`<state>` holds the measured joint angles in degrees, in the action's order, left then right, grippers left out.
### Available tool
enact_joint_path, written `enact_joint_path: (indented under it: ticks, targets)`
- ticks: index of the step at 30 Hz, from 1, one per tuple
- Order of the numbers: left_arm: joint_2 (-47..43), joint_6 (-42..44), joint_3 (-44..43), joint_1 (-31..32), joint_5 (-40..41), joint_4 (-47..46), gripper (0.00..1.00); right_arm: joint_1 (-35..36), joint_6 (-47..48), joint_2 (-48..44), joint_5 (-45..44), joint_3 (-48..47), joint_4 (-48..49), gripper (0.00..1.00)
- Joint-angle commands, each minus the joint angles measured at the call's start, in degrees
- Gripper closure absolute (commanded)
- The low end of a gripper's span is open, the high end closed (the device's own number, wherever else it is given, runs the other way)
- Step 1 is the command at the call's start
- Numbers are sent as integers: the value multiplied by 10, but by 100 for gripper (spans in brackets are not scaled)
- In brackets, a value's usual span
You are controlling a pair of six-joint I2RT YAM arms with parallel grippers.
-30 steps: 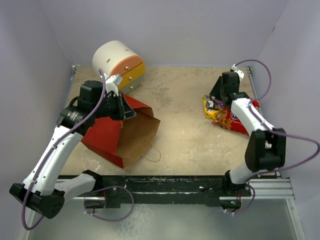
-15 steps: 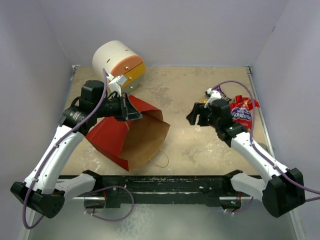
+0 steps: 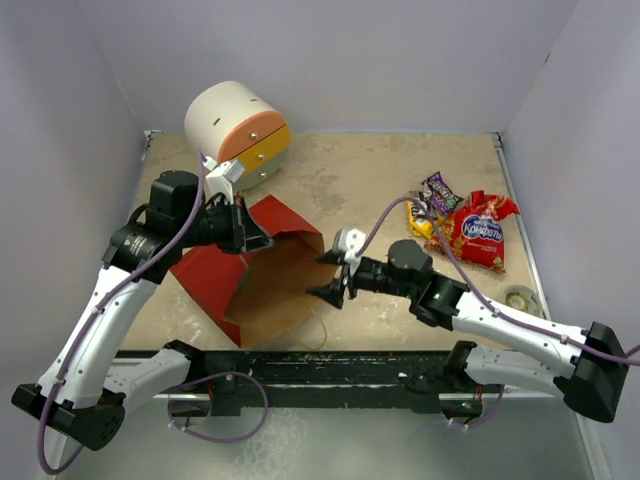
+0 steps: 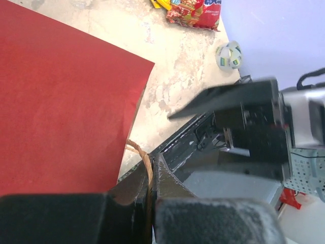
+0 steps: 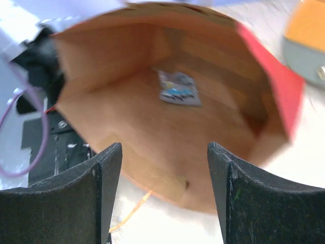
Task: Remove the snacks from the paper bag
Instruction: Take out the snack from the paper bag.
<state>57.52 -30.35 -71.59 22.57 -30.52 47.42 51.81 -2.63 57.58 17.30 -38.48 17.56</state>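
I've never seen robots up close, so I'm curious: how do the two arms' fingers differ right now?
The left fingers are shut on the bag's handle, while the right fingers are spread wide and hold nothing. The left fingers sit at the top edge of the bag. The right fingers face its open mouth from outside, with a small packet lying deep inside. Both pairs are black and busy with the same bag.

Even, diffuse light; soft shadow beside the paper bag (image 3: 275, 285). Right wrist view blurs around it; left wrist foreground is defocused.
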Motion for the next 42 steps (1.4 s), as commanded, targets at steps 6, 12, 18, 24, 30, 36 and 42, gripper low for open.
enact_joint_path:
  ticks: [6,12,18,24,30,36,42]
  targets:
    - [-33,79,-24,0,20,6,100,156,329,168,35,-64,90,32]
    - [-38,106,-28,0,8,8,100,178,397,336,-21,-120,220,31]
    - [-31,117,-42,1,5,16,100,178,487,447,-26,-186,233,30]
    - [-22,117,-65,1,3,22,100,177,540,533,-56,-256,220,30]
    - [-23,115,-69,0,7,24,100,168,573,579,-71,-283,210,32]
    - [-25,114,-66,0,7,19,100,155,596,605,-58,-300,173,33]
    - [-24,102,-68,0,3,9,100,151,590,639,-50,-329,180,40]
